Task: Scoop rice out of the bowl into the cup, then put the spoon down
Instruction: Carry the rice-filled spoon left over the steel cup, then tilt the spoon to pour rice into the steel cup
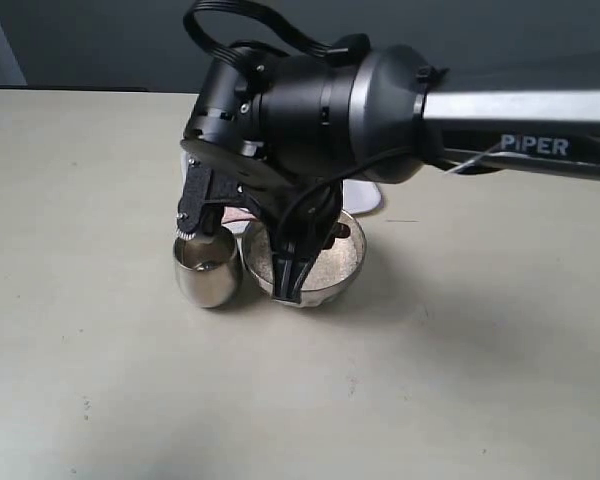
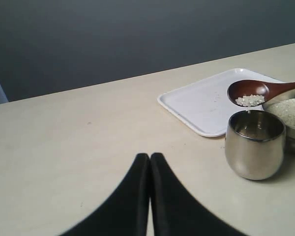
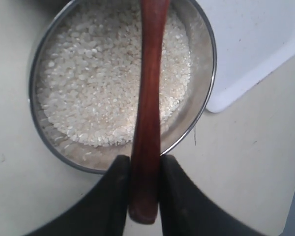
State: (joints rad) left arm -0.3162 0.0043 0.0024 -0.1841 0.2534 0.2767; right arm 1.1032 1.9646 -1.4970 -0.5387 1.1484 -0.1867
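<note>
Right gripper [image 3: 145, 160]: fingers pinch the end of the spoon [image 3: 148, 98] handle from both sides. The handle runs out from the fingers across the bowl [image 3: 199, 93].

Bowl: sits around the middle of the tabletop [image 1: 430, 380], under the right arm's wrist. It holds a broad layer of rice [image 3: 93, 73], with bare metal wall showing along the side nearest the gripper.

Cup [image 2: 254, 147]: stands upright just beside the bowl, on the side toward the table's left edge. I cannot tell whether the two touch.

Spoon head: hangs just above the cup's mouth, roughly level, with a small heap of rice grains in it. It is not touching the rim in the left wrist view.

White tray [image 2: 211, 98]: lies flat behind the cup and bowl, toward the far edge.

Left gripper [image 2: 150, 160]: fingers pressed together with nothing between them, over bare tabletop. It is well apart from the cup and not seen in the exterior view.
</note>
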